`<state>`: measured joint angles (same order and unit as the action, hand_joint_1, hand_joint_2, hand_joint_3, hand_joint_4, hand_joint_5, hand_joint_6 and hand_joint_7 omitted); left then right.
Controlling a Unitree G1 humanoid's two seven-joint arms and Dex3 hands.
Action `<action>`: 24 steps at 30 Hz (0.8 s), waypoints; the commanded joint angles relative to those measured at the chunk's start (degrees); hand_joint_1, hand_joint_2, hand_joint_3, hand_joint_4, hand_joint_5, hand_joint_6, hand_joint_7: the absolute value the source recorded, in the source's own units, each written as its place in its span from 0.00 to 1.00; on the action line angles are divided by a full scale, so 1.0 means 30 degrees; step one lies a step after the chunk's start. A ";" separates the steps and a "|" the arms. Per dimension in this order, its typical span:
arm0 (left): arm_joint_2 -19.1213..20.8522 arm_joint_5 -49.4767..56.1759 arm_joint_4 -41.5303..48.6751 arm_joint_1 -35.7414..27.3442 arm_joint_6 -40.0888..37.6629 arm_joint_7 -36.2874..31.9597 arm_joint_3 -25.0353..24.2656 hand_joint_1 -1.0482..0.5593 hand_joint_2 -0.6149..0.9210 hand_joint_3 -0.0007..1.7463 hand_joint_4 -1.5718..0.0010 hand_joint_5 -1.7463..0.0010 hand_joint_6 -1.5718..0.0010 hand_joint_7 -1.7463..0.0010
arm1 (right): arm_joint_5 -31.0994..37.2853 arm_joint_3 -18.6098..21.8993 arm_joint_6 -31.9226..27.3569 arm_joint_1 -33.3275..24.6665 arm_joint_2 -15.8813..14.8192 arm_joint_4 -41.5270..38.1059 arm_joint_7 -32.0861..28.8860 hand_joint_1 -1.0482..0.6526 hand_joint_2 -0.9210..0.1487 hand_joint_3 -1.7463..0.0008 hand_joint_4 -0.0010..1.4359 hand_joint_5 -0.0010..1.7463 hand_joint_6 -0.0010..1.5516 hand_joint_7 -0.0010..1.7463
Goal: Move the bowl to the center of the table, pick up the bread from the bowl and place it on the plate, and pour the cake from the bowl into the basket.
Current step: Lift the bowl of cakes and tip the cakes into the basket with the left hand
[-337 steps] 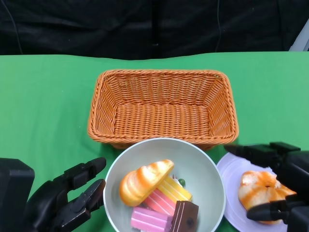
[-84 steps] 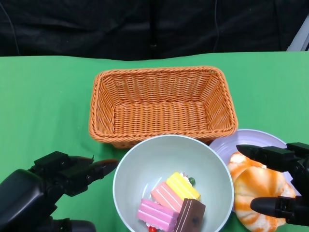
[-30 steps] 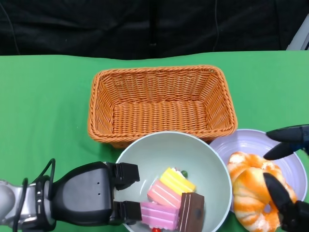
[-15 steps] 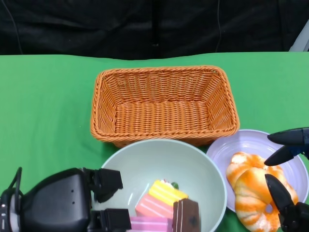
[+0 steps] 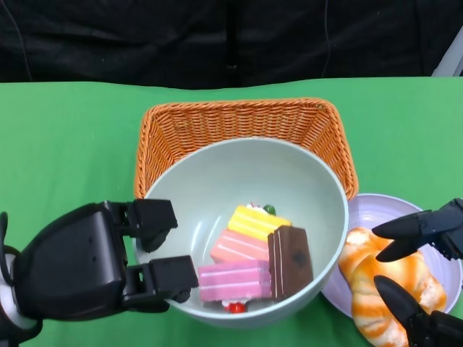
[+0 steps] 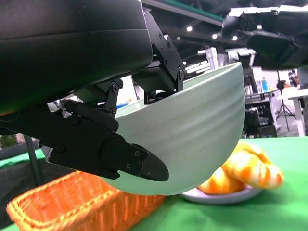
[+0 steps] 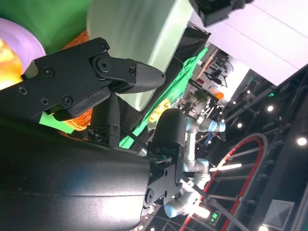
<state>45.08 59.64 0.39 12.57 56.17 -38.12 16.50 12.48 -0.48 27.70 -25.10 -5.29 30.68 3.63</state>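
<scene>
While my left hand (image 5: 108,267) grips the bowl (image 5: 289,170) above the basket (image 5: 239,116), my right hand (image 5: 419,278) hovers released over bread (image 5: 362,267).

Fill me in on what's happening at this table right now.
The robot's left hand grips the pale green bowl by its rim and holds it lifted above the orange wicker basket; the left wrist view shows the bowl clear of the table. Cake slices, pink, yellow and chocolate, are in the bowl, not yet poured. Two bread rolls lie on the purple plate. The right hand hovers over them with fingers apart, holding nothing.
</scene>
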 commanded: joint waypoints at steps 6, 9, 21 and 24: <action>-0.1898 -0.5923 0.0731 0.0831 -0.0489 0.3609 -0.0751 0.50 0.51 0.83 0.35 0.00 0.51 0.00 | -0.0341 -0.0052 0.0091 -0.0453 -0.0574 -0.0323 0.0394 0.43 0.22 0.59 0.27 0.81 0.11 0.75; -0.2891 -0.8968 0.1571 0.1183 -0.0903 0.5891 -0.0476 0.54 0.49 0.92 0.35 0.00 0.50 0.00 | -0.0204 -0.0095 0.0260 -0.0339 -0.0657 -0.0623 0.0355 0.43 0.24 0.58 0.27 0.82 0.12 0.75; -0.7322 -1.7377 0.1564 0.1632 -0.6977 1.3877 -0.0873 0.60 0.51 1.00 0.35 0.00 0.46 0.01 | 0.0176 -0.0310 0.0469 -0.0378 -0.0699 -0.1099 0.0279 0.43 0.25 0.57 0.25 0.82 0.13 0.75; -0.7838 -1.7674 0.1531 0.1598 -0.7295 1.4638 -0.1260 0.60 0.51 1.00 0.34 0.00 0.46 0.01 | 0.0216 -0.0305 0.0530 -0.0383 -0.0692 -0.1133 0.0255 0.43 0.26 0.56 0.25 0.82 0.13 0.75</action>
<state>21.67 8.13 5.26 16.36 34.42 5.10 14.42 12.79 -1.54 28.58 -25.88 -6.67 27.63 4.73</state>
